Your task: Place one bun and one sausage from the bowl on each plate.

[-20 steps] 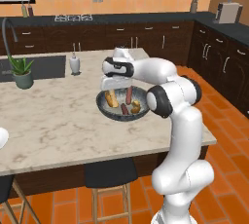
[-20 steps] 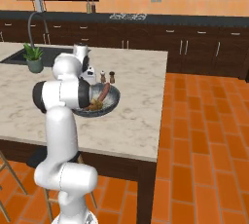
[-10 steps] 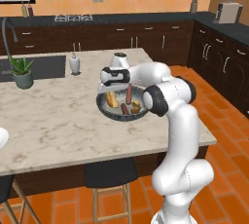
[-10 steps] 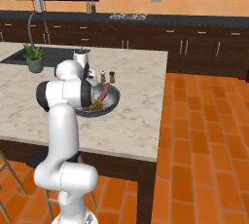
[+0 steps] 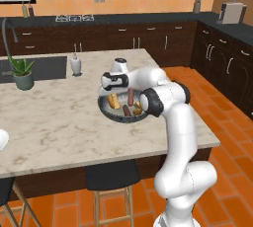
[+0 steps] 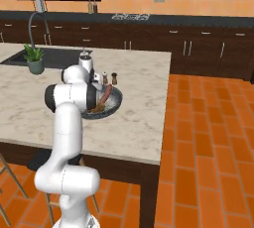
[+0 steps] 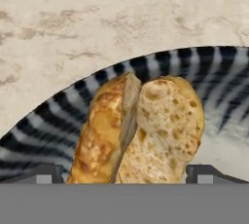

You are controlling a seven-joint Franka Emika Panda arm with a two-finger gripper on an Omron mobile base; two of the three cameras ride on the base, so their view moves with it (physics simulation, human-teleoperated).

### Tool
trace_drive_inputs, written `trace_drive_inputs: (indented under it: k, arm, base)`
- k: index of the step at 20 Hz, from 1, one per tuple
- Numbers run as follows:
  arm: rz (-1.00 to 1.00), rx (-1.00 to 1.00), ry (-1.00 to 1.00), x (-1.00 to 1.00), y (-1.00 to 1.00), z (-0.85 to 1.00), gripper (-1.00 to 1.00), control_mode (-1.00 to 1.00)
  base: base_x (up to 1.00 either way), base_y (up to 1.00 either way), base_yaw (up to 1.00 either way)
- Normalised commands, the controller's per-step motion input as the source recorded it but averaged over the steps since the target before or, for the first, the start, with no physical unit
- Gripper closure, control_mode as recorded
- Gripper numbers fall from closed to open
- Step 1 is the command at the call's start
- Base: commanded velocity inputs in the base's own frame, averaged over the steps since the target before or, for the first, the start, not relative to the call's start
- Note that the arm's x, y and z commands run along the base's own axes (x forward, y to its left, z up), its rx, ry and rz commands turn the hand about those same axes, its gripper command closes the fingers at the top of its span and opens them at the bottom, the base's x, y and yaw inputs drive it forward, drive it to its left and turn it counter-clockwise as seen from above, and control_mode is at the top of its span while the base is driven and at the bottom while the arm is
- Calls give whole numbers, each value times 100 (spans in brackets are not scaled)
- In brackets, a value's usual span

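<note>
Bun (image 7: pixel 141 130) between open end effector (image 7: pixel 124 173) fingertips, seemingly untouched.

Home kitchen, marble island (image 5: pixel 59 122), sink faucet (image 6: pixel 37 11) (dark cabinets (image 5: pixel 148 41) behind)

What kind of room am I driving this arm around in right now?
A home-style kitchen, rendered. A marble-topped island with a sink faucet, dark cabinets along the back wall with a stovetop, and stools tucked under the island all point to that.
</note>
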Motion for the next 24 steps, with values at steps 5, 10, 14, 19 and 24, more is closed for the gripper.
trace_drive_inputs:
  k: [5, 10, 14, 19, 24]
  arm:
    - [-3, 0, 0, 11, 6, -42, -100, -100]
    - [0, 0, 0, 0, 0, -1, 100, -100]
    - [0, 0, 0, -1, 0, 0, 100, -100]
    - [0, -1, 0, -34, -18, 54, 100, -100]
    - [0, -2, 0, -89, -34, 92, 100, -100]
  base:
    - [0, 0, 0]
    - [0, 0, 0]
    - [0, 0, 0]
    - [0, 0, 0]
    - [0, 0, 0]
